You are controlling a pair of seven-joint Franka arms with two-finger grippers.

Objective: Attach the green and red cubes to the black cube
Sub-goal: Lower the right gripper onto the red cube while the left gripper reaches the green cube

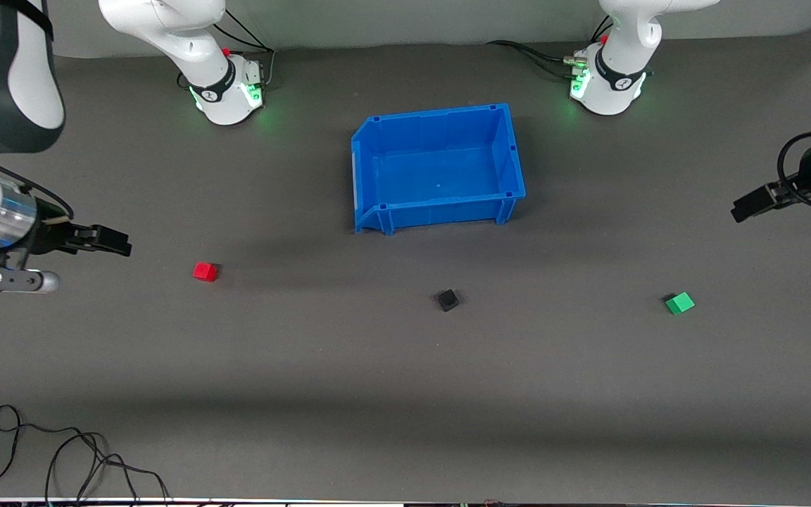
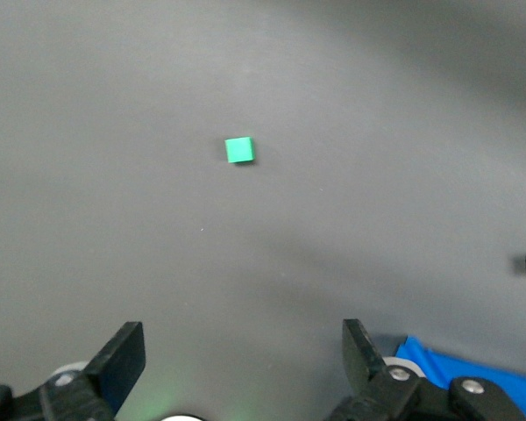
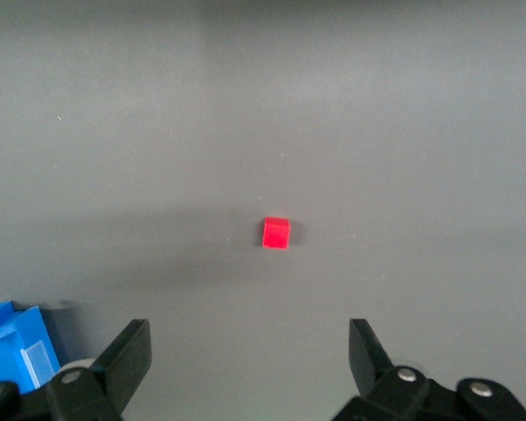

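The black cube lies on the dark table, nearer to the front camera than the blue bin. The red cube lies toward the right arm's end; it shows in the right wrist view. The green cube lies toward the left arm's end; it shows in the left wrist view. My right gripper hangs open and empty in the air at the right arm's end, apart from the red cube. My left gripper hangs open and empty at the left arm's end, apart from the green cube.
An empty blue bin stands mid-table near the arm bases. A corner of it shows in the left wrist view and in the right wrist view. Loose black cables lie at the table's front edge.
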